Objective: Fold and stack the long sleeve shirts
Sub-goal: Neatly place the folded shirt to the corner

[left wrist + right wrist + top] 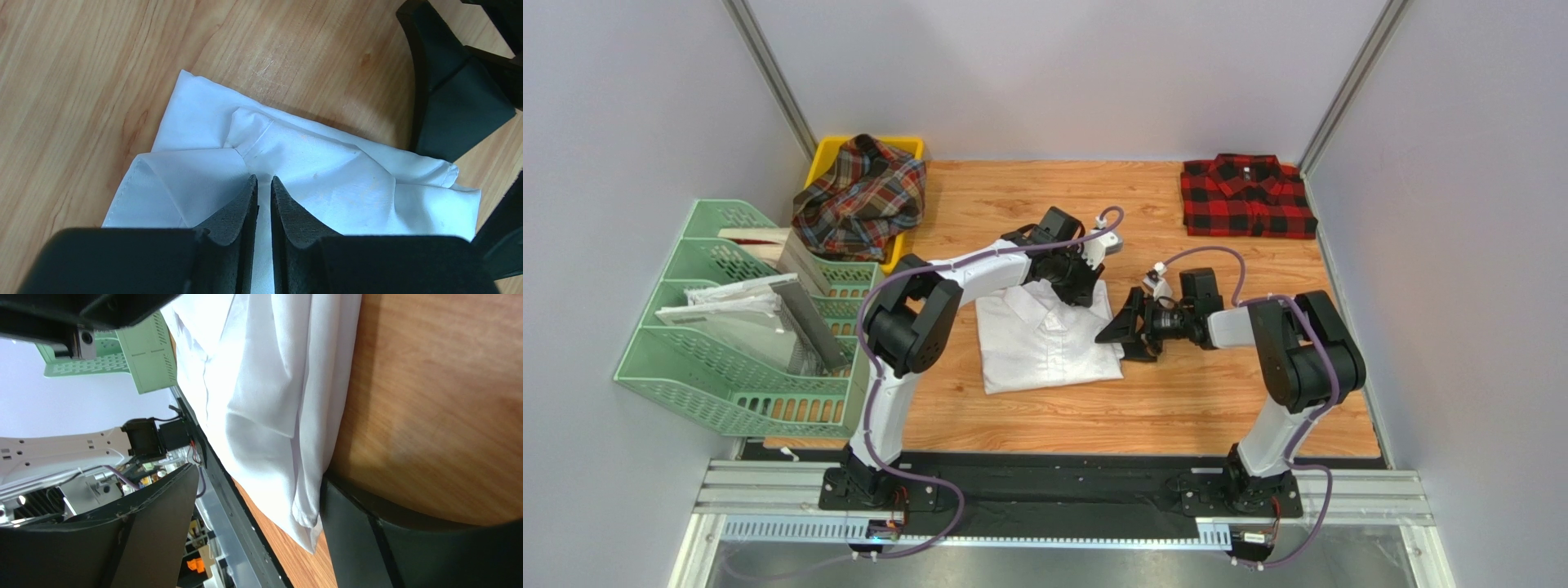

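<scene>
Jaws on the left gripper (264,180) stand pressed almost together, with only a thin slit between them, directly over the collar end of the white shirt (1044,343). Whether any cloth is caught in that slit cannot be told. Jaws on the right gripper (1133,328) are spread wide and low at the white shirt's right edge, with the layered edge lying between them.

The white shirt lies folded into a rough rectangle mid-worktop (1210,404). The red-and-black checked shirt (1247,196) lies folded well beyond the white shirt, to its far right. The tartan shirt (860,196) sits bunched in a yellow bin (891,143), well beyond the white shirt to its far left.

Hazards noted:
- The right jaws may close on the upper layers only. A lift would then peel the fold open and leave the lower layers behind.
- The right edge is loose and uneven, so a shallow bite could slip off.
- If the collar end is not truly held, lifting from one side would let the white shirt sag and unfold.
- Both grippers work close together at the white shirt's far right corner. A careless sweep could knock one against the other.
</scene>
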You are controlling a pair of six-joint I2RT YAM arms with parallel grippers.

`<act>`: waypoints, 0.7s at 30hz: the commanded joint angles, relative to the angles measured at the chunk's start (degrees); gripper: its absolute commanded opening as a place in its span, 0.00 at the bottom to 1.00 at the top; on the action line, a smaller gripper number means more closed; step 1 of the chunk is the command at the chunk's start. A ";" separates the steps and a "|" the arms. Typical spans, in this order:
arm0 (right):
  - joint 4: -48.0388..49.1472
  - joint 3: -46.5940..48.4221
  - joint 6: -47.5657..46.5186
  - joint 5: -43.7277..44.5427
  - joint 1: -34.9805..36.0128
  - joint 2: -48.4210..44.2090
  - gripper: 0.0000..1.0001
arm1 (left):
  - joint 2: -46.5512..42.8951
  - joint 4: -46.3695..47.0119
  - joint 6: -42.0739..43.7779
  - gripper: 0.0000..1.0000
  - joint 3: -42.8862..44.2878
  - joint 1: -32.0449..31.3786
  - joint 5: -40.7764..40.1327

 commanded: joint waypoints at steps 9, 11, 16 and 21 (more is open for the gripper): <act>9.85 3.85 5.73 10.98 1.98 12.60 0.76 | -1.18 -0.29 -0.45 0.20 2.44 0.31 3.05; 10.91 4.38 7.31 11.34 2.33 14.00 0.71 | -1.10 -0.12 -0.54 0.19 2.44 0.32 2.96; 11.45 6.14 8.29 12.57 2.69 15.16 0.32 | -0.74 0.06 -1.85 0.20 2.88 0.93 3.74; 9.60 5.88 10.21 12.49 2.69 9.98 0.00 | -8.63 1.90 0.15 0.34 -1.22 2.42 6.91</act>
